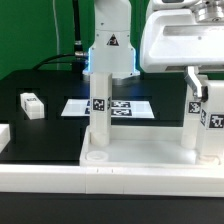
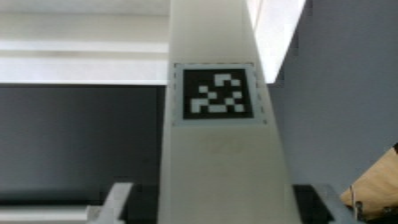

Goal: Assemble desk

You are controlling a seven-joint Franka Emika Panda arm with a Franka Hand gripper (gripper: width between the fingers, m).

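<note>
The white desk tabletop (image 1: 60, 165) lies across the front of the exterior view. One white leg (image 1: 100, 115) with a tag stands upright on it at the left corner. A second tagged leg (image 1: 197, 125) stands upright at the right corner. My gripper (image 1: 197, 85) comes down on it from above. In the wrist view the leg (image 2: 221, 120) fills the middle, and the gripper (image 2: 222, 205) has its dark pads (image 2: 135, 203) against both sides, shut on the leg. A loose leg (image 1: 32, 104) lies on the black table at the left.
The marker board (image 1: 125, 107) lies flat on the black table behind the tabletop. The arm's base (image 1: 108, 50) stands at the back centre. Another white upright piece (image 1: 216, 135) shows behind the held leg, to its left.
</note>
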